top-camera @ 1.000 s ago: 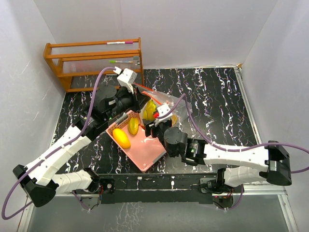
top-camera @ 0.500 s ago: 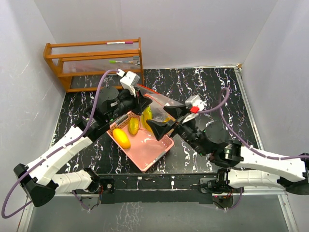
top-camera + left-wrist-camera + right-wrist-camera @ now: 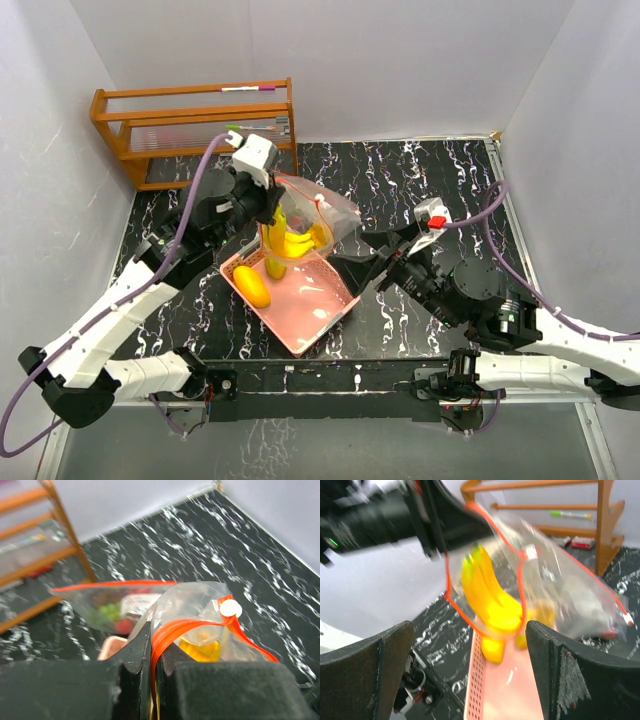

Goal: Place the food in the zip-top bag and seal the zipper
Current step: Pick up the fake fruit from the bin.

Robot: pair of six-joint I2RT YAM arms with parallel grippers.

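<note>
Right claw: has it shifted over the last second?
Yes. The right claw has backed away rightward from above the pink basket; it now sits open at the basket's right edge.

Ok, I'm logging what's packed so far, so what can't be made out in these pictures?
Green and red pieces: left wrist view, blurred behind the bag film; count unreadable.
Banana bunch: right wrist view, motion-blurred; whether its lower end sits inside the bag is unclear.
Pink basket: top view, far corner hidden by the hanging bag.
Zipper: left wrist view, the part pinched in the left tool is covered.
</note>
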